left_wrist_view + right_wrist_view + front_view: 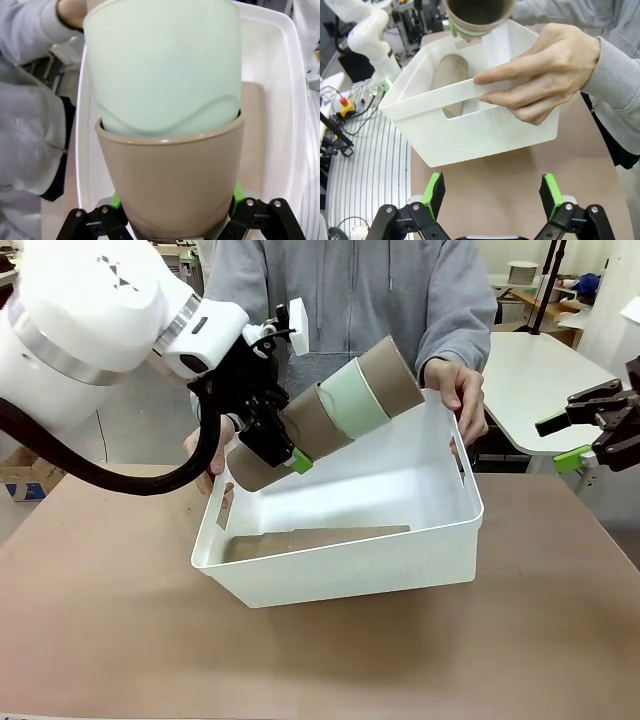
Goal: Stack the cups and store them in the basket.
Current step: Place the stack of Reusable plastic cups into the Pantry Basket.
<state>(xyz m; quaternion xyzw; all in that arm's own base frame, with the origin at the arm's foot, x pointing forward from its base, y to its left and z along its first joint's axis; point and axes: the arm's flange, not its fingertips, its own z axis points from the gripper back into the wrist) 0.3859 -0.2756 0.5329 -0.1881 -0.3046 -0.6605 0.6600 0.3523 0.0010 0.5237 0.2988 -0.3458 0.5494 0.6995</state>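
Observation:
A stack of cups (330, 410), brown with one mint green cup (358, 400) nested in it, hangs tilted over the white basket (350, 570). My left gripper (275, 447) is shut on the stack's lowest brown cup (170, 185), near its base. In the left wrist view the mint cup (160, 65) rises out of that brown cup above my left gripper (170, 222). The stack's open mouth (479, 12) shows above the basket (470, 135). A person's hands (458, 390) hold the basket tilted. My right gripper (585, 435) stands open off to the right, my right gripper (492, 195) being short of the basket.
The basket is held above the brown table (120, 630), its far side raised. A brown cup (447, 80) lies on the basket floor. The person's hand (545, 80) grips the basket's rim. A white table (540, 380) stands behind.

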